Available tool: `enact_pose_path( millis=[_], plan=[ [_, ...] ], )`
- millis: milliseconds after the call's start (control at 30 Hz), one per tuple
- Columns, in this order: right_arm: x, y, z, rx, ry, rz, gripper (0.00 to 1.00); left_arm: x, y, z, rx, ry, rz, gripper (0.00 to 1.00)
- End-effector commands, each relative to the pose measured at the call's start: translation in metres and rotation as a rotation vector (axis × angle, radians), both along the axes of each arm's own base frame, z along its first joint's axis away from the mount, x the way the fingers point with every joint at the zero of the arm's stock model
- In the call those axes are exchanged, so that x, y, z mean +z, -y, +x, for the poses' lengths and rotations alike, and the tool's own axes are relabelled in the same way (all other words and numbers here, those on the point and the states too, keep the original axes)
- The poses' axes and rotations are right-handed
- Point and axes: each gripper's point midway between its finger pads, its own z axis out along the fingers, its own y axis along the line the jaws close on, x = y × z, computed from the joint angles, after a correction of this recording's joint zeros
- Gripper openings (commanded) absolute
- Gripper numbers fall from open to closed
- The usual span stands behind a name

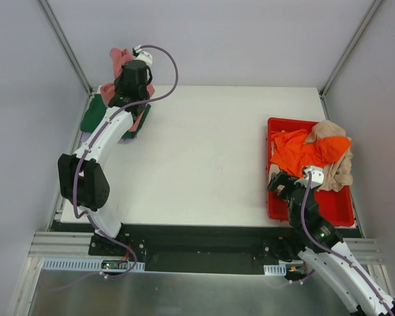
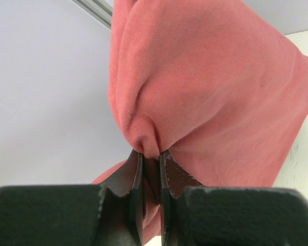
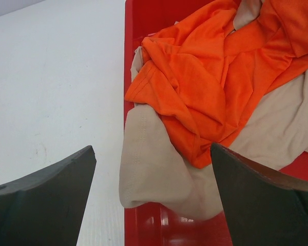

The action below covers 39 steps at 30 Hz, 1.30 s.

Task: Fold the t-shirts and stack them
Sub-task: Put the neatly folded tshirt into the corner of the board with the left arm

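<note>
Red bin (image 1: 339, 205), worktop (image 1: 204, 158) right side: orange tee (image 1: 303, 151) atop beige tee (image 1: 342, 170). Right end effector (image 3: 151, 148) released over bin. Left end effector (image 2: 151, 154) clenched on rose tee (image 2: 210, 92), far-left corner above green tee (image 1: 94, 120).

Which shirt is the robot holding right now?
The rose-red t-shirt, pinched in the left gripper. The orange t-shirt and beige t-shirt lie loose in the red bin, and the dark green t-shirt lies on the table.

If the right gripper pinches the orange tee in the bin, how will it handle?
Probably floppy: the orange tee lies crumpled in soft folds, so it should drape from one pinch. It overlaps the beige tee, so that may drag along. Likely light.
</note>
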Motion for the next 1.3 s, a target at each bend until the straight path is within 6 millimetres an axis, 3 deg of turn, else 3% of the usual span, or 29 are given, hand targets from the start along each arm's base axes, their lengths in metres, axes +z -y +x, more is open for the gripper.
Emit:
enact_pose_path(
  millis=[0,233,600,767,1000,1067,1133,1167,1233,1267],
  plan=[
    [0.005,0.004,0.001,-0.028,0.028,0.028,0.96,0.024,-0.005,0.006,0.022,0.072,0.000,0.00],
    [0.006,0.004,0.000,-0.026,0.019,0.024,0.96,-0.005,-0.025,0.024,0.058,0.021,0.002,0.00],
    [0.004,0.006,0.002,-0.051,-0.006,0.000,0.96,-0.044,-0.081,0.055,0.180,-0.019,-0.013,0.00],
    [0.000,0.011,0.002,-0.085,-0.006,0.007,0.96,-0.071,-0.097,0.070,0.170,-0.059,-0.010,0.00],
    [0.007,0.013,0.000,-0.093,0.041,0.047,0.96,-0.105,-0.118,0.076,0.229,-0.098,0.000,0.00],
    [0.006,0.014,0.000,-0.093,0.043,0.042,0.96,-0.115,-0.123,0.074,0.242,-0.116,-0.002,0.24],
    [0.007,0.012,0.000,-0.078,0.032,0.024,0.96,-0.119,-0.127,0.071,0.254,-0.124,-0.001,0.38],
    [0.008,0.012,0.000,-0.073,0.022,0.016,0.96,-0.116,-0.127,0.069,0.260,-0.120,0.001,0.51],
    [0.008,0.010,-0.001,-0.063,-0.006,0.004,0.96,-0.104,-0.129,0.065,0.283,-0.088,-0.011,0.88],
    [0.007,0.008,-0.001,-0.055,-0.023,-0.005,0.96,-0.097,-0.129,0.062,0.290,-0.070,-0.024,0.99]
  ],
)
